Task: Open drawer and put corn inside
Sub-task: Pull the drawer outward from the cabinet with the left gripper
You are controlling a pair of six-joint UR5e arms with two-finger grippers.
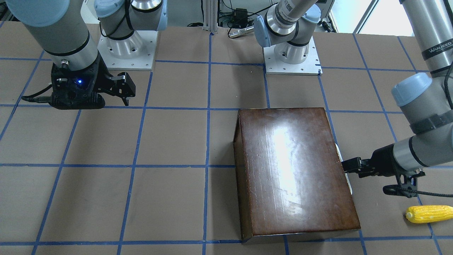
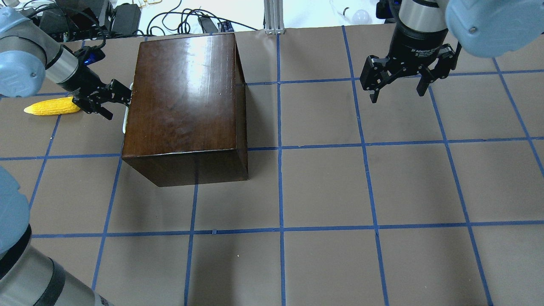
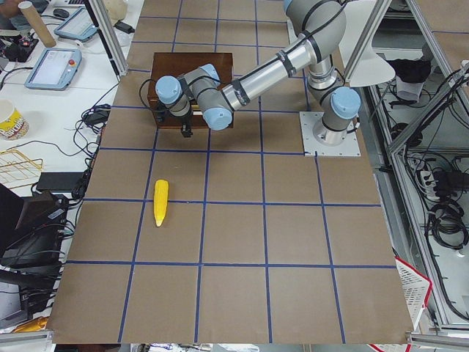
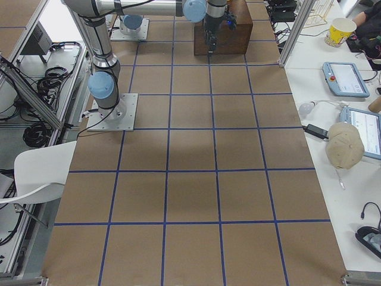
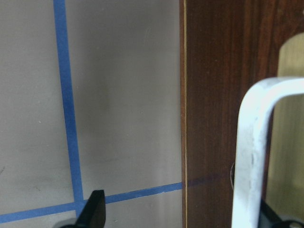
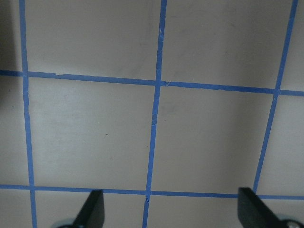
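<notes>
The glossy dark-brown cabinet (image 2: 182, 97) stands on the table's left half; it also shows in the front view (image 1: 293, 170). Its drawer is shut. The dark front panel (image 5: 213, 95) and white handle (image 5: 251, 156) face my left arm. My left gripper (image 2: 121, 95) is open and level with the handle (image 1: 348, 184), which lies between its jaws, close to one finger. The yellow corn (image 2: 51, 106) lies on the table just behind the left gripper, also in the front view (image 1: 428, 214). My right gripper (image 2: 397, 91) is open and empty over the table's right half.
Brown paper with blue tape lines covers the table (image 2: 323, 191). The two arm bases (image 1: 292, 60) stand at the robot's edge. Cables and boxes (image 2: 123, 17) lie beyond the far edge behind the cabinet.
</notes>
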